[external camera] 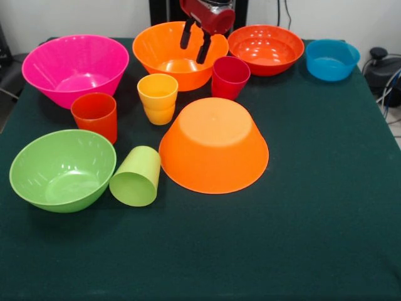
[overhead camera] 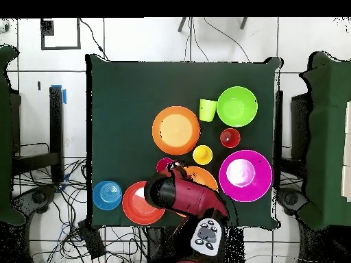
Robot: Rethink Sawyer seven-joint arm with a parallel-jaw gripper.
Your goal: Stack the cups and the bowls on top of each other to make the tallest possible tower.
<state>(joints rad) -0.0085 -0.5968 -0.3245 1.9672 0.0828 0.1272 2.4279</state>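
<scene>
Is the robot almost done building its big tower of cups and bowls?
No, nothing is stacked yet. One orange bowl sits upside down, maybe a base. The gripper hangs open and empty above the upright orange bowl. All the cups and other bowls remain separate, and the green cup lies tipped over.

No lettering, label, brand mark, number or sign can be read in either view. The cups and bowls show plain glossy plastic, the green bench [external camera: 326, 238] cover is bare, and the red arm housing carries no legible marking.
</scene>
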